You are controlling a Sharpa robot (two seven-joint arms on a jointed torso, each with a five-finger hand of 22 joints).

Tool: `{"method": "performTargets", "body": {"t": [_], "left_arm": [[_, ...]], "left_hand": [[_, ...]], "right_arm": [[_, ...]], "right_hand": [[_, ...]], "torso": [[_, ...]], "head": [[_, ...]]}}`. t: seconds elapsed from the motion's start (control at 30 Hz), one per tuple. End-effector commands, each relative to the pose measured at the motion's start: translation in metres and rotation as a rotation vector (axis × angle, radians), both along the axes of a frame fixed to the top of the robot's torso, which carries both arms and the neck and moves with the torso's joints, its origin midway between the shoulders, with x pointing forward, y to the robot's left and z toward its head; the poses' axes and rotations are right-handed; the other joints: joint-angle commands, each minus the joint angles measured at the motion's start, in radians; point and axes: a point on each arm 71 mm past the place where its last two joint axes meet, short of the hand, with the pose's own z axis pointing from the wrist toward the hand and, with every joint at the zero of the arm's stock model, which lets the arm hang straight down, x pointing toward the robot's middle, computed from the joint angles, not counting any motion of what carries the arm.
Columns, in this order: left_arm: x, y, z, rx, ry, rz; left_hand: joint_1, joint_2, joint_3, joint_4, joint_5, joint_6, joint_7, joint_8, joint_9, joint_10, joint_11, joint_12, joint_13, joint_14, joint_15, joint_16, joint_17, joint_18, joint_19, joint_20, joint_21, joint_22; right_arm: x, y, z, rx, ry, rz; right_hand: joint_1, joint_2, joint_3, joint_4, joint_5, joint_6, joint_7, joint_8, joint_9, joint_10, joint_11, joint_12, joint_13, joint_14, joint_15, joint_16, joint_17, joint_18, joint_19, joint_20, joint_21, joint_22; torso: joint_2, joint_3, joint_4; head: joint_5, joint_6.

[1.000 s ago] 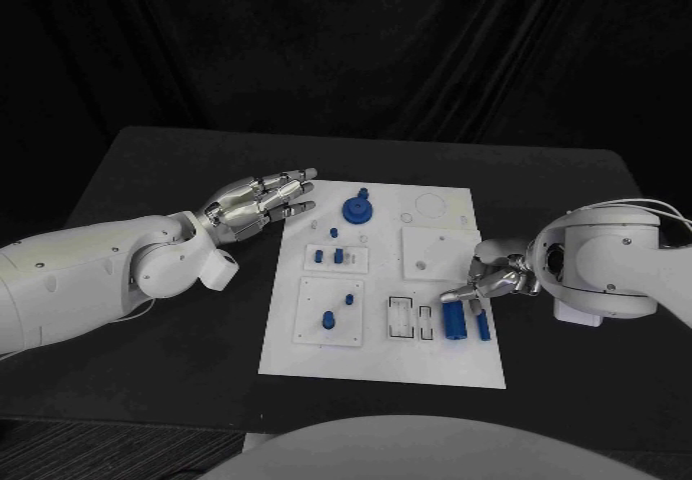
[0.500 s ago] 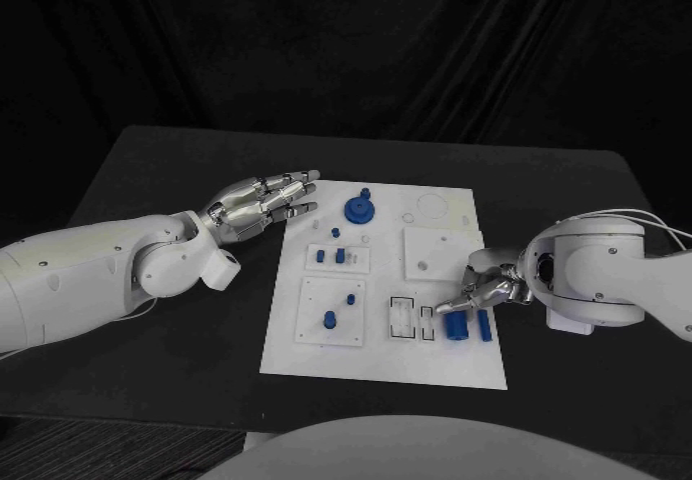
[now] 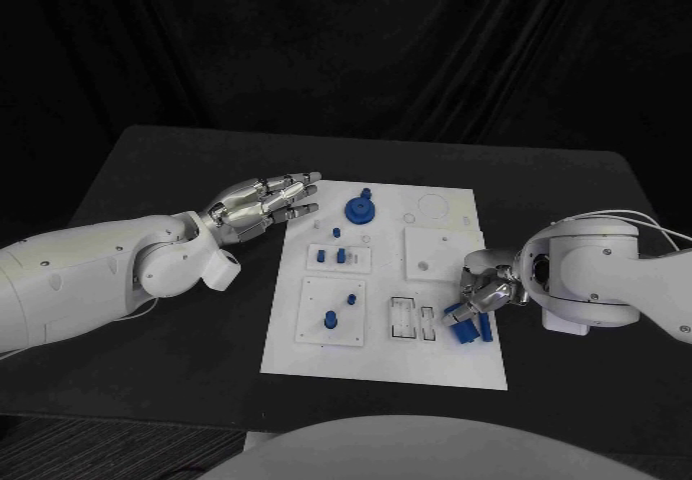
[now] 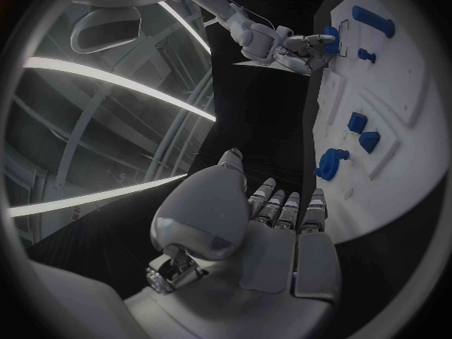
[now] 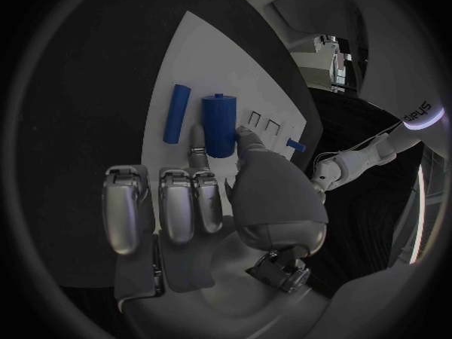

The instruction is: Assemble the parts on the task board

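Right robot hand (image 3: 480, 297) pinches the thick blue cylinder (image 5: 219, 123) lying near the task board's (image 3: 433, 370) right edge, likely to lift it; a slimmer rod (image 5: 176, 113) lies beside. Left robot hand (image 3: 264, 205) hovers open over the tabletop (image 3: 159, 180)

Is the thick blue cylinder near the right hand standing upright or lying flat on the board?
Lying flat. The thick blue cylinder lies lengthwise on the task board, beside a thinner blue bar.
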Motion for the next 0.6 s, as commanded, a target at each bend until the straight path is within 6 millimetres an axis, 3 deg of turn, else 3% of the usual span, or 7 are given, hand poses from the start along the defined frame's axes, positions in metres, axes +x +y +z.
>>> {"method": "performTargets", "body": {"t": [0.03, 0.07, 0.13, 0.27, 0.3, 0.4, 0.6], "left_arm": [[-0.001, -0.002, 0.000, -0.016, 0.002, -0.017], [-0.001, -0.002, 0.000, -0.016, 0.002, -0.017], [-0.001, -0.001, 0.000, -0.015, 0.002, -0.017], [-0.001, -0.001, -0.001, -0.015, 0.002, -0.016], [-0.001, -0.001, -0.001, -0.016, 0.002, -0.016], [-0.002, -0.002, -0.001, -0.018, 0.003, -0.019], [-0.003, -0.002, -0.001, -0.019, 0.003, -0.019]], "left_hand": [[0.001, 0.007, 0.002, 0.000, 0.005, -0.001, 0.005, 0.003, 0.001, 0.001, 0.004, 0.007, 0.001, 0.000, 0.004, -0.004, -0.001, 0.004, 0.003, 0.003, 0.000, 0.001], [0.001, 0.007, 0.002, 0.000, 0.005, -0.001, 0.005, 0.003, 0.001, 0.001, 0.004, 0.007, 0.001, 0.000, 0.004, -0.004, -0.001, 0.004, 0.003, 0.003, 0.000, 0.001], [0.001, 0.007, 0.002, 0.000, 0.005, -0.001, 0.005, 0.003, 0.001, 0.001, 0.004, 0.007, 0.001, 0.000, 0.004, -0.004, -0.001, 0.004, 0.003, 0.003, 0.000, 0.001], [0.001, 0.007, 0.002, 0.000, 0.005, -0.001, 0.005, 0.003, 0.001, 0.001, 0.005, 0.007, 0.001, 0.000, 0.004, -0.004, -0.001, 0.004, 0.003, 0.003, 0.000, 0.002], [0.001, 0.007, 0.002, 0.000, 0.005, -0.001, 0.005, 0.003, 0.001, 0.001, 0.005, 0.007, 0.001, 0.000, 0.004, -0.004, -0.001, 0.004, 0.003, 0.003, 0.000, 0.002], [0.001, 0.007, 0.002, 0.000, 0.005, -0.002, 0.006, 0.003, 0.001, 0.001, 0.006, 0.007, 0.001, 0.000, 0.004, -0.004, -0.001, 0.004, 0.003, 0.003, 0.000, 0.002], [0.001, 0.007, 0.003, -0.001, 0.006, 0.000, 0.006, 0.004, 0.001, 0.002, 0.006, 0.007, 0.001, 0.000, 0.004, -0.004, -0.001, 0.004, 0.003, 0.003, 0.000, 0.002]], "right_arm": [[-0.001, -0.002, -0.002, 0.005, 0.000, -0.021], [-0.001, -0.002, -0.001, 0.013, -0.003, -0.026], [-0.001, -0.002, -0.001, 0.028, -0.009, -0.034], [-0.002, -0.002, 0.001, 0.077, -0.014, -0.060], [-0.003, -0.002, 0.002, 0.092, -0.008, -0.070], [-0.007, -0.002, 0.003, 0.156, 0.021, -0.107], [-0.012, 0.001, 0.014, 0.285, 0.079, -0.182]], "right_hand": [[0.053, 0.026, 0.064, -0.060, 0.077, 0.009, -0.011, -0.009, 0.007, 0.102, -0.009, 0.002, 0.263, 0.105, -0.007, 0.003, 0.263, -0.002, 0.093, -0.001, -0.007, 0.256], [0.055, 0.024, 0.085, -0.069, 0.137, 0.009, -0.011, -0.014, 0.009, 0.102, -0.010, 0.002, 0.263, 0.105, -0.008, 0.003, 0.263, -0.002, 0.092, -0.003, -0.009, 0.255], [0.050, 0.016, 0.123, -0.085, 0.204, 0.008, -0.012, -0.019, 0.015, 0.102, -0.009, 0.002, 0.263, 0.105, -0.009, 0.003, 0.263, -0.001, 0.091, -0.003, -0.012, 0.254], [0.036, 0.002, 0.180, -0.106, 0.273, 0.005, -0.008, -0.024, 0.026, 0.102, -0.007, 0.002, 0.263, 0.105, -0.007, 0.003, 0.263, 0.000, 0.090, -0.002, -0.014, 0.253], [0.024, -0.004, 0.210, -0.115, 0.316, 0.004, -0.005, -0.026, 0.030, 0.102, -0.005, 0.002, 0.263, 0.105, -0.005, 0.003, 0.263, 0.000, 0.089, -0.001, -0.015, 0.252], [0.005, -0.006, 0.260, -0.129, 0.347, 0.005, -0.002, -0.031, 0.032, 0.102, -0.003, 0.002, 0.263, 0.105, -0.003, 0.003, 0.263, 0.003, 0.084, 0.001, -0.024, 0.249], [-0.013, -0.007, 0.297, -0.144, 0.352, 0.008, -0.001, -0.031, 0.033, 0.102, -0.002, 0.002, 0.263, 0.105, -0.003, 0.003, 0.263, 0.006, 0.078, 0.002, -0.033, 0.245]], "torso": [[0.000, 0.0000, 0.0000], [0.000, 0.0000, -0.0005], [0.000, -0.0001, -0.0015], [0.000, -0.0005, -0.0011], [0.000, -0.0004, -0.0010], [0.000, -0.0001, -0.0017], [-0.001, 0.0009, -0.0018]], "head": [[0.001, 0.000], [0.002, 0.000], [0.004, 0.000], [0.004, 0.000], [0.003, 0.000], [0.003, 0.000], [-0.007, 0.000]]}}
